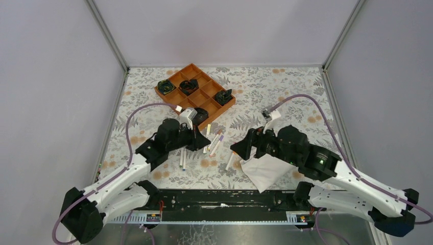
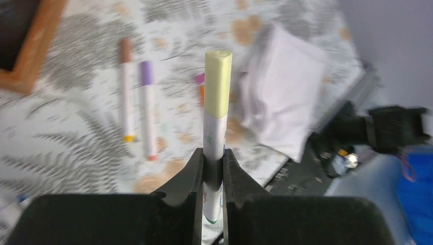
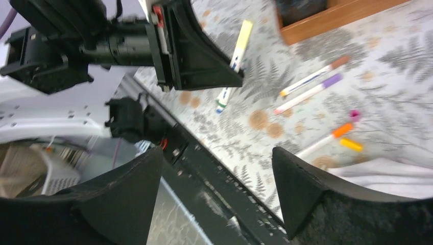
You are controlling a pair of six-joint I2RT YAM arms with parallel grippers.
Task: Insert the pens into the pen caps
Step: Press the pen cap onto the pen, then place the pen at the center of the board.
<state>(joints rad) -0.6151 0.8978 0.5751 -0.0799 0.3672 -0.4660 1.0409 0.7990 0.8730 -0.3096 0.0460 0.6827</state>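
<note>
My left gripper pinches a pen, its yellow cap pointing outward; my right gripper gapes empty, facing it

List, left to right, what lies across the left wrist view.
First the wooden tray, then brown-capped pen → purple-capped pen → yellow-capped pen, clamped in the left gripper → folded white cloth.

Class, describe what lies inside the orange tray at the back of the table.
Four dark lumps sit in separate compartments of the tray; what they are is too small to tell. The left arm covers part of its near edge.
</note>
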